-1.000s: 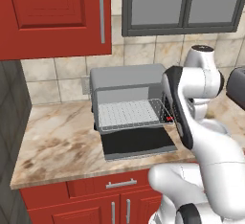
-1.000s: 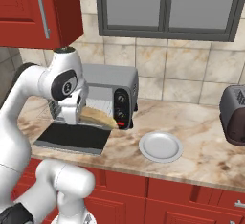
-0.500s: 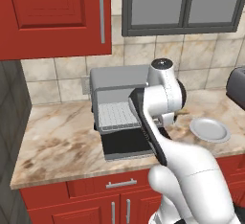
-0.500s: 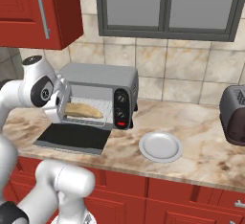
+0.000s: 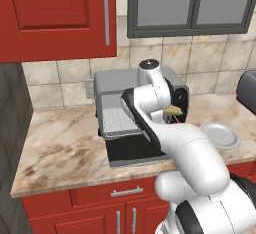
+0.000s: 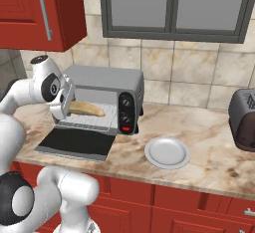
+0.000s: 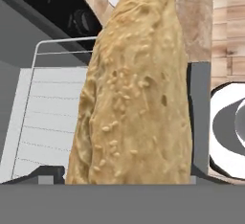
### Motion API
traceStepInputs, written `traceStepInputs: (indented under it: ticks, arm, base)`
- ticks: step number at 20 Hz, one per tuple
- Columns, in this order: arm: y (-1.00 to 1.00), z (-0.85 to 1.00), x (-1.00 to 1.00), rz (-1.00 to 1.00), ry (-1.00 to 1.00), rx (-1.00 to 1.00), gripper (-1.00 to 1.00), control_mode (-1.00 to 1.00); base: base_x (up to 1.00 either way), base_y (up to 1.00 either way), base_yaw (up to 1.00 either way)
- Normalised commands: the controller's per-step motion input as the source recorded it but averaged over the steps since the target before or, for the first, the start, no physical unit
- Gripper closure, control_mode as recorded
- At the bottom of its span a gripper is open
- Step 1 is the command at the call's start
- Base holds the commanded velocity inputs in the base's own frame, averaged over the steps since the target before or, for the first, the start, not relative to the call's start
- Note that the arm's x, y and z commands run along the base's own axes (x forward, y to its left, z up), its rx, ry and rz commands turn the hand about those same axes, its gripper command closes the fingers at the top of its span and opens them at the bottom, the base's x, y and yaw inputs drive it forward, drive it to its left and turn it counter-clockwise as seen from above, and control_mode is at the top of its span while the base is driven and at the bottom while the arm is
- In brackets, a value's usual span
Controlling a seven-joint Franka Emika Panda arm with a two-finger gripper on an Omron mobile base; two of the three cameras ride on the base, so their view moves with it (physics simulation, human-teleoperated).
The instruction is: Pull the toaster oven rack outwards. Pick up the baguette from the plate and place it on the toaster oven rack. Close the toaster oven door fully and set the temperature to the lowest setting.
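While the gripper (image 7: 125, 173) sits at the bottom of the hand view, I see its two dark fingertips (image 7: 48, 174) pressed against either side of the baguette (image 7: 134, 89), so I read it as clamped on the loaf. That loaf runs up the middle of the hand view, seeded crust toward the camera.

From the right base view, the gripper (image 6: 64, 102) is at the left of the frame, at the mouth of the oven (image 6: 107, 80). The baguette (image 6: 88, 109) stretches rightward from it, low over the rack (image 6: 92, 122); I cannot tell if it touches the mesh. The rack is pulled partly out over the door (image 6: 74, 142), which lies folded down flat on the counter (image 6: 209, 142).

In the left base view, my arm covers much of the oven (image 5: 107, 85). One end of the baguette (image 5: 173, 110) pokes out right of the arm, the rack (image 5: 119, 122) shows to its left, and the door (image 5: 132, 150) lies below.

The plate (image 6: 167, 152) sits bare on the counter, lower right of the oven and well apart from the loaf. A dark toaster (image 6: 244, 120) stands at the right edge.
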Motion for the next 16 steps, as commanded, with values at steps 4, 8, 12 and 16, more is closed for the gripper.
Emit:
traceStepInputs:
  ticks: [4, 8, 12, 16]
  arm:
    - [0.02, -0.38, 0.4, -0.04, -0.01, 0.03, 1.0, -1.0]
    - [0.13, -0.44, 0.3, -0.01, 0.0, 0.06, 1.0, -1.0]
    - [0.11, -0.44, 0.24, 0.0, 0.0, 0.06, 1.0, -1.0]
    - [0.01, -0.36, 0.2, 0.01, -0.02, 0.05, 1.0, -1.0]
  base:
    - [0.0, 0.0, 0.0]
    - [0.0, 0.0, 0.0]
    - [0.0, 0.0, 0.0]
    - [0.0, 0.0, 0.0]
